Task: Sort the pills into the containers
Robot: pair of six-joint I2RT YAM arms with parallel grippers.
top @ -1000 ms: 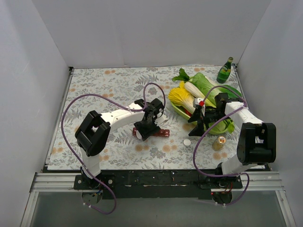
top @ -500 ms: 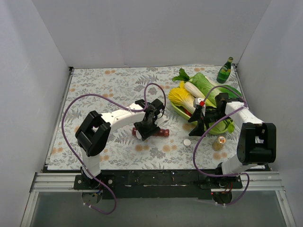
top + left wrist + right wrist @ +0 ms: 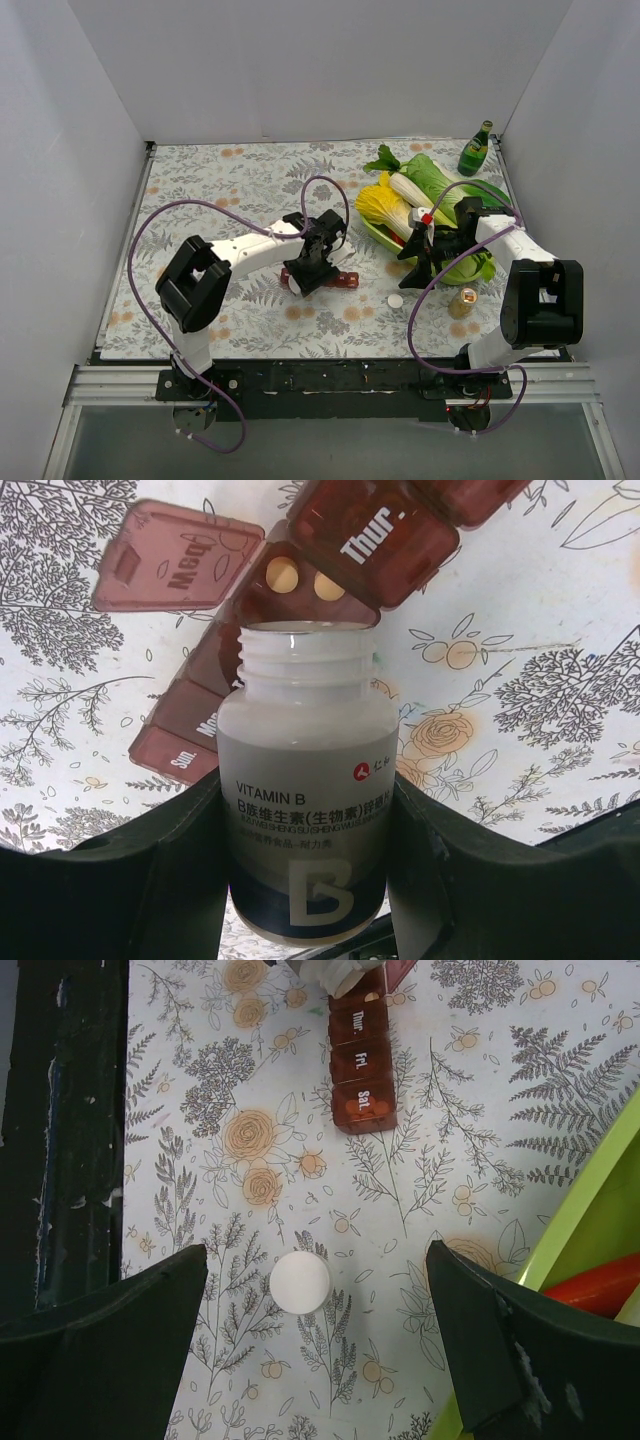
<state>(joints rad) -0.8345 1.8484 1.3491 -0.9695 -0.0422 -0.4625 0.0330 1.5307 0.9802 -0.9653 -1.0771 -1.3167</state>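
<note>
The containers (image 3: 338, 281) are one dark-red strip on the floral cloth, also seen in the left wrist view (image 3: 390, 535) and the right wrist view (image 3: 360, 1065). My left gripper (image 3: 306, 274) is shut on a white uncapped Vitamin B bottle (image 3: 305, 780), tilted with its mouth at an open compartment holding two pale pills (image 3: 300, 580). That compartment's lid (image 3: 180, 555) lies flipped open. My right gripper (image 3: 418, 262) is open and empty, hovering over the white bottle cap (image 3: 300, 1282), which lies flat on the cloth (image 3: 396, 300).
A green tray of vegetables (image 3: 372, 232) lies behind my right gripper; its rim shows in the right wrist view (image 3: 590, 1190). A green glass bottle (image 3: 474, 150) stands at the back right. A tan-lidded little jar (image 3: 462, 300) stands by the right arm.
My left gripper with the bottle has stayed still over the strip. The right arm has not moved.
</note>
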